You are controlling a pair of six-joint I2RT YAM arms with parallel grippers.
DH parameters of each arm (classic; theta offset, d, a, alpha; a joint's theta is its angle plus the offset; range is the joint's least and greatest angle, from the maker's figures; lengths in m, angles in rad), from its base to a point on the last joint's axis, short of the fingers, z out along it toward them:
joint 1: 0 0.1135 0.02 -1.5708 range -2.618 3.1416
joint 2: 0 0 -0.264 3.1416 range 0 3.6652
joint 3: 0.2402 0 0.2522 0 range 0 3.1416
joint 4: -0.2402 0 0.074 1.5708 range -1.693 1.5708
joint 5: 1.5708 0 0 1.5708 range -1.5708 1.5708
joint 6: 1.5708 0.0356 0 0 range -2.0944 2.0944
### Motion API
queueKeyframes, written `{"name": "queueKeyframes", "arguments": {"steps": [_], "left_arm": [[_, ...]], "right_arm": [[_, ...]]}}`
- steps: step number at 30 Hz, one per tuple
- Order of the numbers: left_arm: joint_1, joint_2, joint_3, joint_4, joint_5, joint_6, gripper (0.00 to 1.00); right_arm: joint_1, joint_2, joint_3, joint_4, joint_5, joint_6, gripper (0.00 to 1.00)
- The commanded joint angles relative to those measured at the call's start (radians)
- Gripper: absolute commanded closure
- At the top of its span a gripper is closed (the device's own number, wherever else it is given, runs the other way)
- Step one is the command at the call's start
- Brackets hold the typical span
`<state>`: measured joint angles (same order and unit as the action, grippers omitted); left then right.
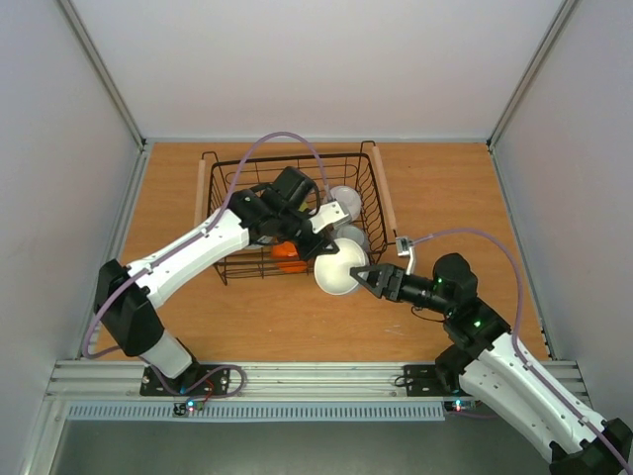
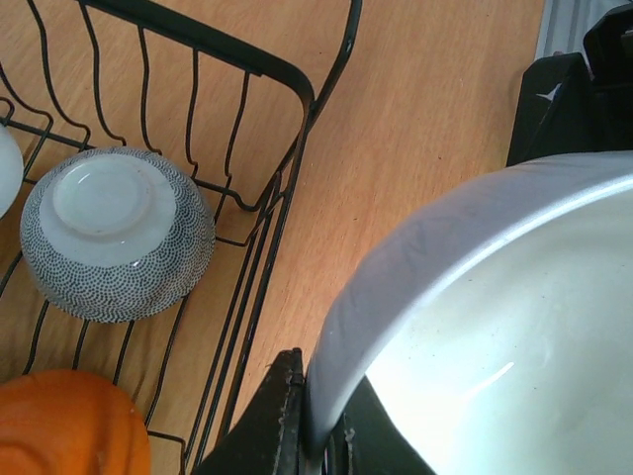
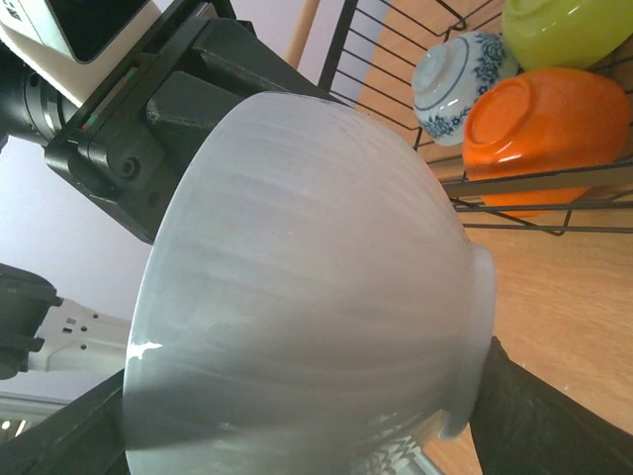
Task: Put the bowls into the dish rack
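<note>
Top: left tool (image 1: 329, 247) clenched on rim of white bowl (image 1: 338, 269), just outside dish rack (image 1: 287, 155) near-right corner; right tool (image 1: 364, 275) at bowl's right side.
L wrist: shows rim pinch close up; grey speckled bowl (image 2: 114, 233) + orange bowl (image 2: 69, 421) upside down in rack.
R wrist: fingers (image 3: 534, 396) straddle the bowl, can't tell if gripping; yellow-green bowl (image 3: 569, 30) and blue-patterned bowl (image 3: 460, 69) also in rack.

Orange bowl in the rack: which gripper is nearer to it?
Left. The left gripper, gripping the white bowl, is beside the orange bowl; the right gripper is beyond the white bowl, outside the dish rack.
</note>
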<state>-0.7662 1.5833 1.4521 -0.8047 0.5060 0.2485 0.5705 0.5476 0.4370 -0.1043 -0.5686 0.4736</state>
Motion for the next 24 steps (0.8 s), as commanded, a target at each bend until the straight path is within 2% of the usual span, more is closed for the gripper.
{"name": "queueKeyframes", "arguments": {"steps": [1,2,3,7,9,10,11,12,13,15,19,24], "left_arm": [[-0.013,-0.055,-0.001,0.075,0.105,-0.022,1.0],[-0.013,-0.058,-0.003,0.077,0.103,-0.022,1.0],[-0.012,-0.063,-0.006,0.08,0.1,-0.023,1.0],[-0.01,-0.078,-0.017,0.087,0.085,-0.025,0.99],[-0.01,-0.086,-0.024,0.094,0.067,-0.027,0.94],[-0.01,-0.09,-0.026,0.096,0.056,-0.027,0.86],[-0.01,-0.098,-0.027,0.099,0.043,-0.026,0.73],[-0.01,-0.105,-0.028,0.103,0.026,-0.026,0.53],[-0.01,-0.115,-0.032,0.111,-0.002,-0.028,0.38],[-0.009,-0.139,-0.039,0.131,-0.083,-0.033,0.22],[-0.006,-0.207,-0.069,0.189,-0.325,-0.017,0.12],[0.009,-0.304,-0.112,0.252,-0.555,0.036,0.08]], "right_arm": [[0.008,0.024,0.0,0.175,-0.095,0.018,0.81],[0.008,0.028,0.002,0.176,-0.092,0.019,0.95],[0.007,0.032,0.004,0.176,-0.091,0.017,0.98],[0.007,0.031,0.013,0.167,-0.075,0.005,0.99],[0.008,0.033,0.034,0.132,-0.061,-0.017,0.99],[0.007,0.034,0.052,0.116,-0.054,-0.033,0.99],[0.007,0.039,0.073,0.07,-0.045,-0.063,0.99],[0.007,0.047,0.099,0.027,-0.032,-0.09,0.99],[0.008,0.065,0.133,-0.016,-0.021,-0.124,0.99],[0.008,0.11,0.209,-0.104,0.006,-0.189,0.99],[0.008,0.253,0.357,-0.227,0.043,-0.299,0.99],[0.007,0.452,0.504,-0.248,0.037,-0.384,0.99]]}}
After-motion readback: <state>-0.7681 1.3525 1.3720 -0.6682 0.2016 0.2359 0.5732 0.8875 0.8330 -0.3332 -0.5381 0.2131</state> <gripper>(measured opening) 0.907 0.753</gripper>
